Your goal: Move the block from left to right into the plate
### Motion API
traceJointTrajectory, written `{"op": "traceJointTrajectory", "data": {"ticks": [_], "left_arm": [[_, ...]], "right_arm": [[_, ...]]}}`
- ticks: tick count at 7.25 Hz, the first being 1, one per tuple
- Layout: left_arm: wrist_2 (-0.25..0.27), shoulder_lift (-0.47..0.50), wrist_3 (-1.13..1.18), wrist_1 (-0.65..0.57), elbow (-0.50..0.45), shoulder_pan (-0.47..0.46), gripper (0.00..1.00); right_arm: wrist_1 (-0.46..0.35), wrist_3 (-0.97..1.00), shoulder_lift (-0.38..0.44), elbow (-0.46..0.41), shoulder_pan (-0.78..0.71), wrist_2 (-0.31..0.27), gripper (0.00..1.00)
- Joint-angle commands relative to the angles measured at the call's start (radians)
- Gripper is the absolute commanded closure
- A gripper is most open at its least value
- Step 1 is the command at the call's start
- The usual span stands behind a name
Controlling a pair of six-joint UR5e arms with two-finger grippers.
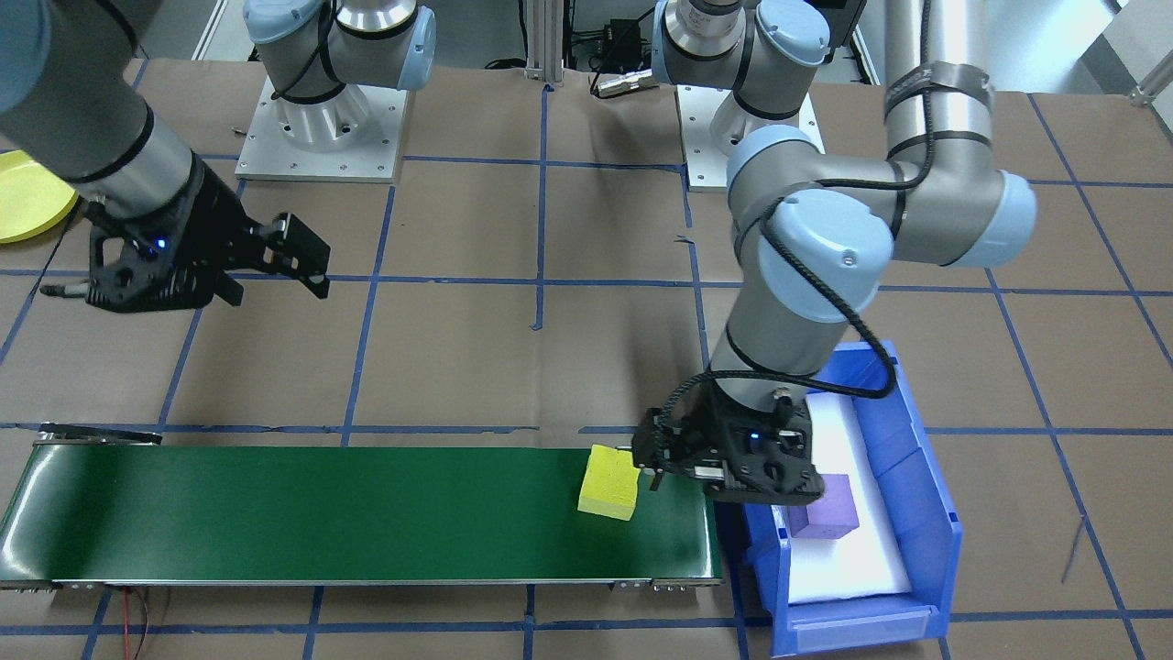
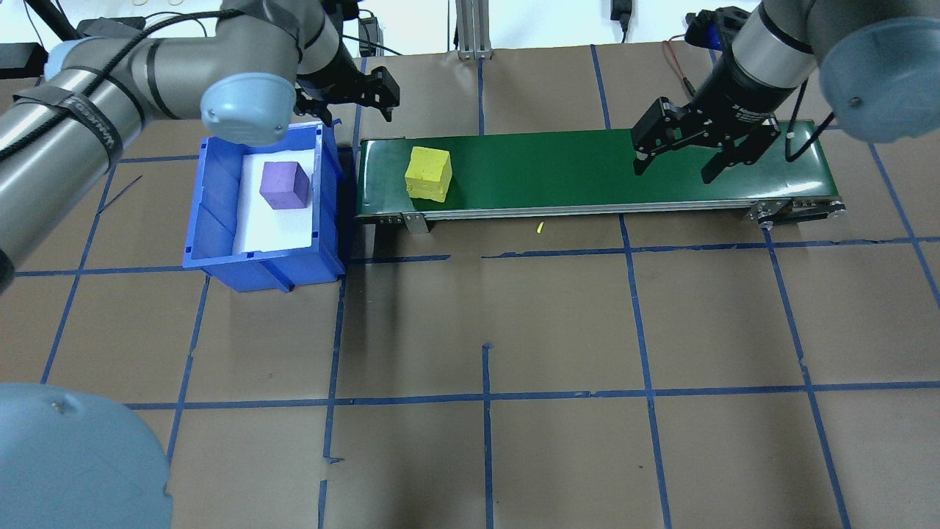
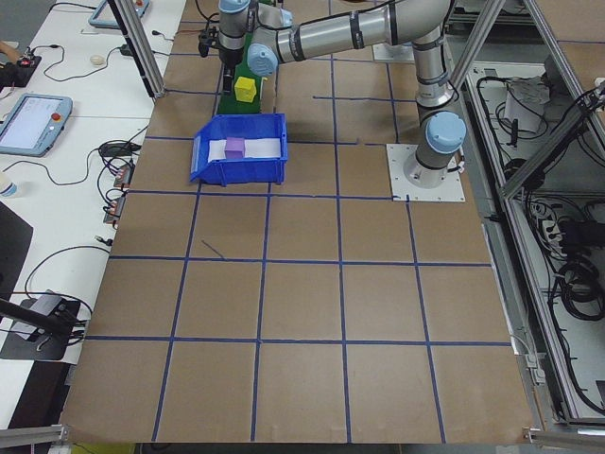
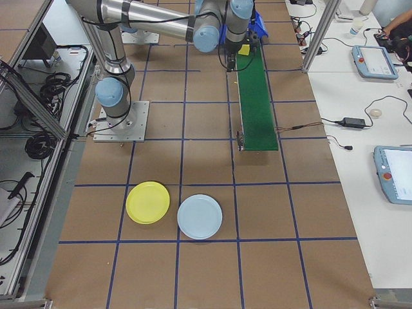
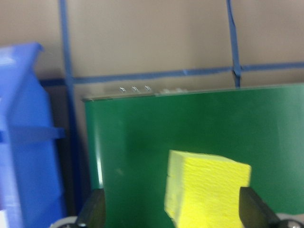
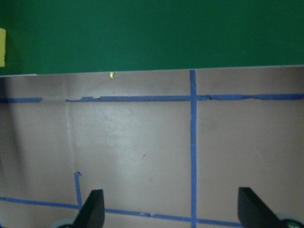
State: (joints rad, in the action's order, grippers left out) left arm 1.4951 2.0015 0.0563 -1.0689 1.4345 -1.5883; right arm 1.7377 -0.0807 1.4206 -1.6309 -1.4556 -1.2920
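Observation:
A yellow block (image 2: 428,173) lies on the green conveyor belt (image 2: 558,173) at its end beside the blue bin; it also shows in the front view (image 1: 609,481). My left gripper (image 1: 649,461) hangs open just beside and above it on the bin side. In the left wrist view the block (image 5: 206,190) sits between the spread fingers (image 5: 95,211), untouched. My right gripper (image 2: 679,163) hovers open and empty over the brown paper beside the belt. The yellow plate (image 4: 148,202) lies on the table past the belt's other end, partly visible (image 1: 23,197) in the front view.
A blue bin (image 2: 220,242) with a white liner holds a purple block (image 2: 284,185). A light blue plate (image 4: 199,217) lies next to the yellow one. A small yellow crumb (image 2: 540,228) rests on the brown paper by the belt.

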Motion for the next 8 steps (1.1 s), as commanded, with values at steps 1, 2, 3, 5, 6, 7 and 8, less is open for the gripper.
{"op": "traceJointTrajectory", "data": {"ticks": [1, 2, 3, 5, 6, 7, 8], "left_arm": [[-0.006, 0.037, -0.065, -0.025, -0.012, 0.147, 0.00], [0.004, 0.055, -0.081, -0.025, -0.006, 0.149, 0.00], [0.005, 0.083, -0.099, -0.025, 0.016, 0.166, 0.00], [0.005, 0.105, -0.099, -0.025, 0.036, 0.186, 0.00], [0.004, 0.105, -0.093, -0.016, 0.082, 0.186, 0.00], [0.002, 0.108, -0.087, -0.011, 0.113, 0.186, 0.00], [0.001, 0.111, -0.114, -0.008, 0.129, 0.186, 0.25]], "right_arm": [[0.129, 0.103, -0.093, 0.011, -0.005, 0.103, 0.00], [0.202, 0.142, -0.129, 0.010, -0.011, 0.149, 0.00], [0.309, 0.172, -0.146, -0.003, -0.023, 0.170, 0.00], [0.325, 0.168, -0.193, 0.005, -0.031, 0.174, 0.00], [0.386, 0.173, -0.228, 0.011, -0.031, 0.175, 0.00], [0.419, 0.176, -0.274, 0.025, -0.031, 0.195, 0.00], [0.421, 0.205, -0.287, 0.037, -0.031, 0.224, 0.00]]}}
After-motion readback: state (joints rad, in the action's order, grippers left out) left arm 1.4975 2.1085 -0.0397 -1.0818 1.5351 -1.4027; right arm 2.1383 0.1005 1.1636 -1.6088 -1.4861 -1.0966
